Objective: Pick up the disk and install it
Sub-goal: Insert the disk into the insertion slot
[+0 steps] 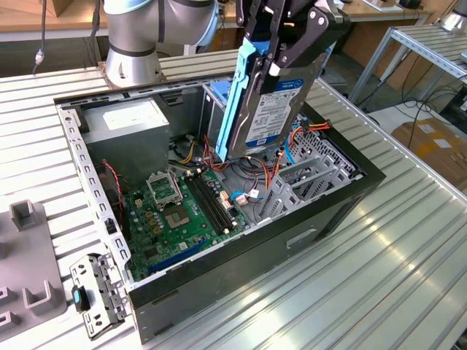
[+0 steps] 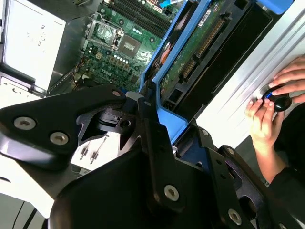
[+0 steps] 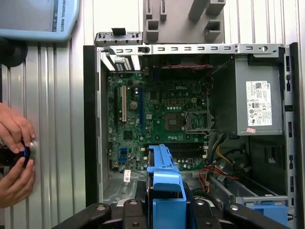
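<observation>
Disk (image 1: 277,109) clamped by tool (image 1: 281,58), held tilted above open PC case (image 1: 328,215), label side seen in exterior view, PCB side in second wrist view, person's hands (image 3: 14,130) at counter (image 1: 379,277) seen in both wrist views

The place is a robotics lab or workshop. A ribbed aluminium table (image 1: 394,277) carries the base of an industrial arm (image 1: 135,44), an opened computer case (image 1: 292,233) with its board bare, and grey moulded fixtures (image 1: 29,270). Beyond it stand a metal rack (image 1: 430,44) and cardboard boxes (image 1: 430,142) (down on the floor). A person's hand (image 3: 14,129) rests at a control knob (image 3: 21,153).
</observation>
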You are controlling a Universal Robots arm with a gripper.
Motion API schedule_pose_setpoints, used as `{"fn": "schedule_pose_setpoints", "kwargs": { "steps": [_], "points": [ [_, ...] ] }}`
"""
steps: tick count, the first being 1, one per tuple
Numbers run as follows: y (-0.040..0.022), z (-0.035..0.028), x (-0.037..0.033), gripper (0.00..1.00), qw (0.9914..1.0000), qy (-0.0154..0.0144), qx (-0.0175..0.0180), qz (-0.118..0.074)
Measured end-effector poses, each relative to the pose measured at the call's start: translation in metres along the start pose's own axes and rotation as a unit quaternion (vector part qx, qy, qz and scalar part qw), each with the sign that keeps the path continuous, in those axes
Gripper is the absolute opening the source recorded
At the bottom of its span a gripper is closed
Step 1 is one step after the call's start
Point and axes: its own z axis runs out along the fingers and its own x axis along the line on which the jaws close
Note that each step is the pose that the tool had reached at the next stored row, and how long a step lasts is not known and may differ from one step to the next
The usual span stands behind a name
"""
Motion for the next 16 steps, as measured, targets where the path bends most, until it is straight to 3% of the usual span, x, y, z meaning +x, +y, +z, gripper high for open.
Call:
{"fn": "schedule_pose_setpoints", "kwargs": {
  "steps": [7, 16],
  "points": [
    [-0.0144, 0.0004, -0.0003, 0.37, 1.00000, 0.0001, 0.0000, -0.001],
    [-0.0194, 0.0023, 0.0126, 0.37, 1.00000, 0.0000, 0.0001, -0.002]
  ]
}}
